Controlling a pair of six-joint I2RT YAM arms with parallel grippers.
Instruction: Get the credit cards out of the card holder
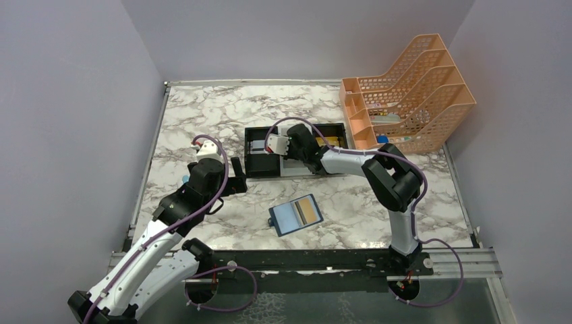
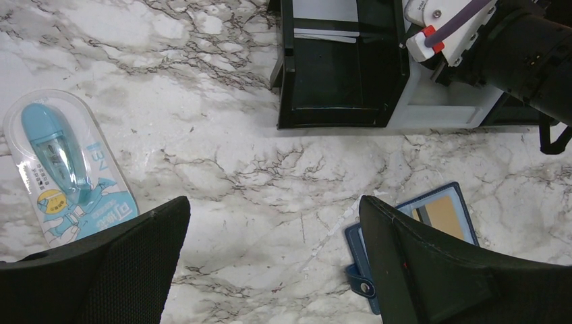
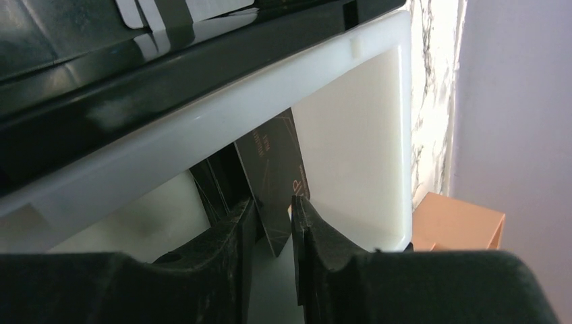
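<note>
The card holder (image 1: 295, 214) lies open. The left claw (image 2: 273, 202) is wide open; the right claw (image 3: 273, 202), slightly parted, surrounds a black credit card (image 3: 270, 162).

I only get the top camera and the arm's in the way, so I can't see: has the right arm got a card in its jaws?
Observer: The right wrist view shows a black card standing between the right gripper's slightly parted jaws, inside the white tray.
Operator: What's hiding under the left arm?
Observer: A blue correction tape in its clear pack, flat on the marble table.
Operator: Is the left one holding anything?
Observer: No, the left gripper hangs with jaws wide open and nothing between them.
</note>
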